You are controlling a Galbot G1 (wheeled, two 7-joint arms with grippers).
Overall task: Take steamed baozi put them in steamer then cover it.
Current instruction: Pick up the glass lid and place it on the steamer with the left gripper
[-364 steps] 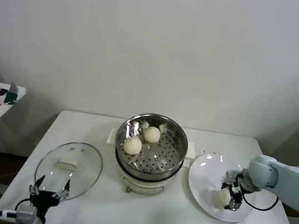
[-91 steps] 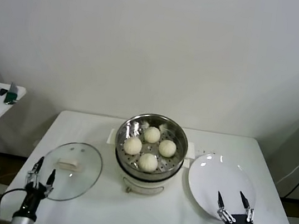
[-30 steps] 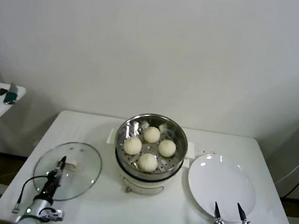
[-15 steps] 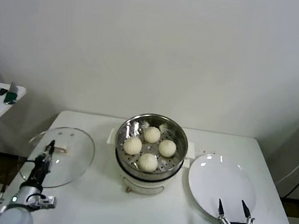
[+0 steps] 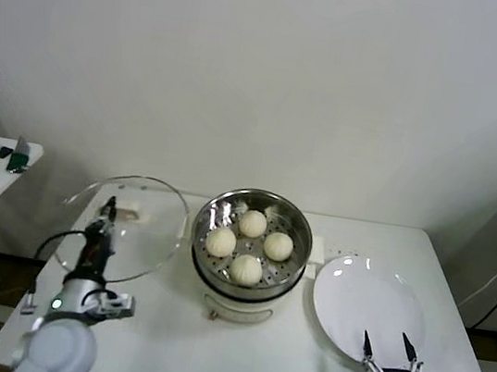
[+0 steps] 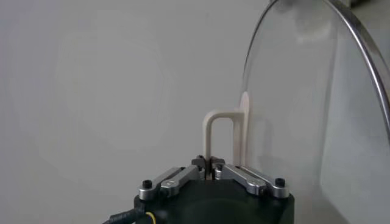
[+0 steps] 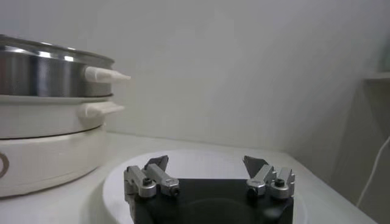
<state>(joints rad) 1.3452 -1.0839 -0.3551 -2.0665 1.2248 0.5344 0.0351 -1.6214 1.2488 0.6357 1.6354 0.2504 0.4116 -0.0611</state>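
The cover (image 5: 125, 227) was off the table (image 5: 279, 359), roughly level, at 9 o'clock from the steamer (image 5: 250, 247) and just beside its rim. The left gripper (image 5: 100, 237) held it by the handle (image 6: 226, 137), the fingers (image 6: 244, 176) pressed together on the upper bar of that handle. The steamer stood at the table's centre with four baozi (image 5: 250, 243) on its perforated tray.

Risks, as judged from this position:
- The grip was narrow and on one bar of the handle only. The cover's weight hung to one side, so it could swing or slip from the fingers during the traverse.
- The cover's metal rim lay close to the steamer wall. A low pass could strike the rim and jolt the steamer.
- A tilted or off-centre descent could leave the cover seated askew, or resting on one side handle.

The right gripper (image 5: 389, 360) was parked at 4 o'clock from the steamer, at the near edge of the plate (image 5: 365, 297), fingers spread and holding nothing.

No brand, label or writing could be read on any item.
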